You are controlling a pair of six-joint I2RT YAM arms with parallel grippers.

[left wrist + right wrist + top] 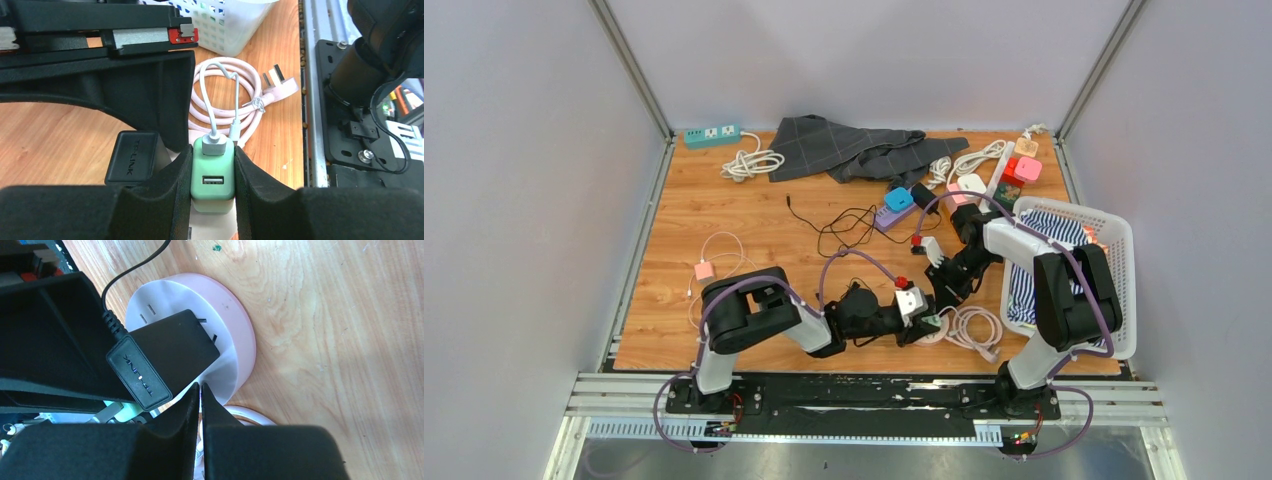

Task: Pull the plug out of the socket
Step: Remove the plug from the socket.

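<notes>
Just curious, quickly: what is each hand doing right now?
Left hand: closed on the green charger.
Right hand: closed, holding nothing.

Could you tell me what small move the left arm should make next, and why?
Probably draw the left gripper straight away from the round pink-and-white socket: its fingers clamp the mint-green USB charger, and the shut right gripper seems to press on the socket's rim.

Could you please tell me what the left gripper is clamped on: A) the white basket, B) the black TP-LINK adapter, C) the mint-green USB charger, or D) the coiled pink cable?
C: in the left wrist view the left gripper squeezes both sides of the mint-green USB charger, while the black TP-LINK adapter sits free beside it.
</notes>
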